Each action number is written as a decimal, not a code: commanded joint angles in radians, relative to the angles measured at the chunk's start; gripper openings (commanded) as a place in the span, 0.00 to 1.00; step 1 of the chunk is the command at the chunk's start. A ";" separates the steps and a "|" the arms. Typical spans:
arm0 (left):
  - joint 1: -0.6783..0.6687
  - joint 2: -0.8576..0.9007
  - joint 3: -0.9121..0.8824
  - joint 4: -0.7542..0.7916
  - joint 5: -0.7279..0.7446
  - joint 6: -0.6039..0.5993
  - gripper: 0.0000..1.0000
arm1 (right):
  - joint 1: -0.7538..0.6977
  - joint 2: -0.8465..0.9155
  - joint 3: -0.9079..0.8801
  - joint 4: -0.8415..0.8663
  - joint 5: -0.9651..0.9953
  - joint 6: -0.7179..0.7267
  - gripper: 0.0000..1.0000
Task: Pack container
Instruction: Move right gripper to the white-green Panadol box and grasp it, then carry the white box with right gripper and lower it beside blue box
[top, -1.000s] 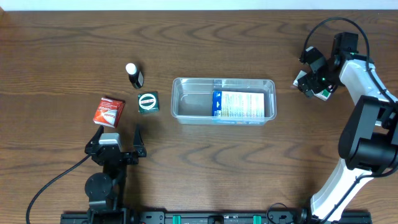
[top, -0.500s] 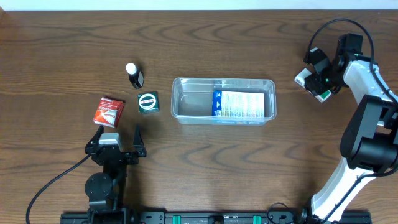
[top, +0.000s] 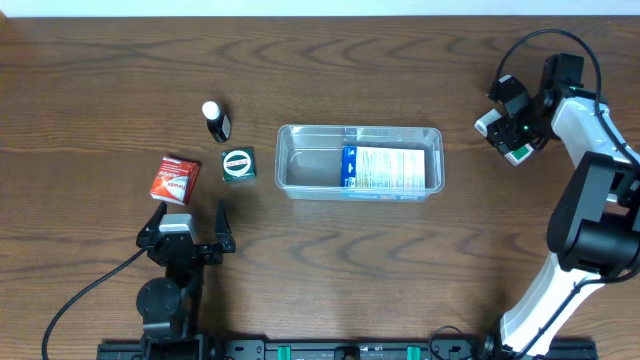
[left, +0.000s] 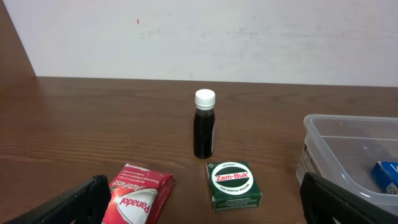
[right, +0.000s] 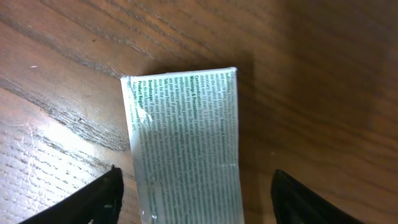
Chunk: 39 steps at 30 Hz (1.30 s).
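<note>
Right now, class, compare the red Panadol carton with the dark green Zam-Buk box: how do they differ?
The red Panadol carton is oblong; the dark green Zam-Buk box is nearly square. The carton lies skewed to the table edge; the box sits almost square to it. The box is nearer the clear plastic container. Both lie flat on the brown wooden table, outside the container.

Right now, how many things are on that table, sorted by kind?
Containers: 1 (clear plastic container)
Boxes: 4 (red Panadol box, green Zam-Buk box, blue-and-white box inside that container, white box with green print at the far right)
Bottles: 1 (dark bottle with white cap)
Total: 6
</note>
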<state>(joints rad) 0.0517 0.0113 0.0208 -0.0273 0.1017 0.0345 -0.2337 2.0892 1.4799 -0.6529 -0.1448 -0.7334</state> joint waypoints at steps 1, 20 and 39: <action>0.005 0.000 -0.017 -0.035 0.014 0.014 0.98 | -0.010 0.039 0.002 0.002 -0.020 0.013 0.69; 0.005 0.000 -0.017 -0.035 0.014 0.014 0.98 | -0.008 0.009 0.023 0.010 -0.016 0.122 0.18; 0.005 0.000 -0.017 -0.035 0.014 0.014 0.98 | 0.208 -0.476 0.072 -0.122 -0.400 0.246 0.11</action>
<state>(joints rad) 0.0517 0.0113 0.0208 -0.0273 0.1017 0.0345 -0.0788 1.6417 1.5455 -0.7536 -0.4110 -0.4984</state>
